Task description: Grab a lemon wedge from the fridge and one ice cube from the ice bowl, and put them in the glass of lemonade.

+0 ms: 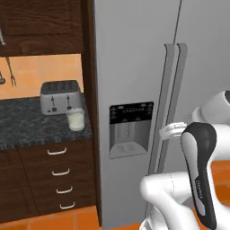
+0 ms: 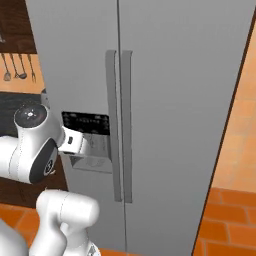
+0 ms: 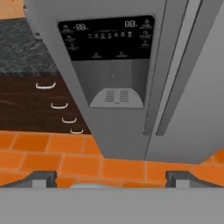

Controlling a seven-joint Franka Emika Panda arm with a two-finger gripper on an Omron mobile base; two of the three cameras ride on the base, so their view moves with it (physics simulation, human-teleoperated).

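The pincer stands wide open and empty, facing the shut fridge near its long handles. The door looks heavy and stiff (best taken on a handle's rigid bar). The glass of lemonade waits on the counter beside the toaster.
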